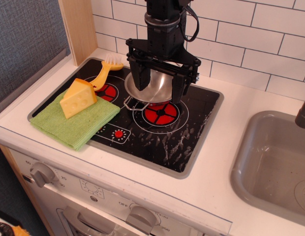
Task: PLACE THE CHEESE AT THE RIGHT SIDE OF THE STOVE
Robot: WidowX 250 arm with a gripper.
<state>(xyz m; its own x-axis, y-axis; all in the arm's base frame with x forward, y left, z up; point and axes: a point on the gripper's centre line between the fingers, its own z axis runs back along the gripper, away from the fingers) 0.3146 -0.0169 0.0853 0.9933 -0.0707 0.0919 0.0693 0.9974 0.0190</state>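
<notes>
Because the tool (159, 84) hangs spread and empty over the steel pan (150, 87) at the stove (192, 130) back, well apart from the cheese (78, 98) on the green cloth (81, 125) at the left, its sweep could clip the pan or yellow brush (104, 71).

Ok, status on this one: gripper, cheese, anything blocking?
Gripper open, above the silver pot. Cheese on green cloth, stove left side. Right side holds nothing.
</notes>
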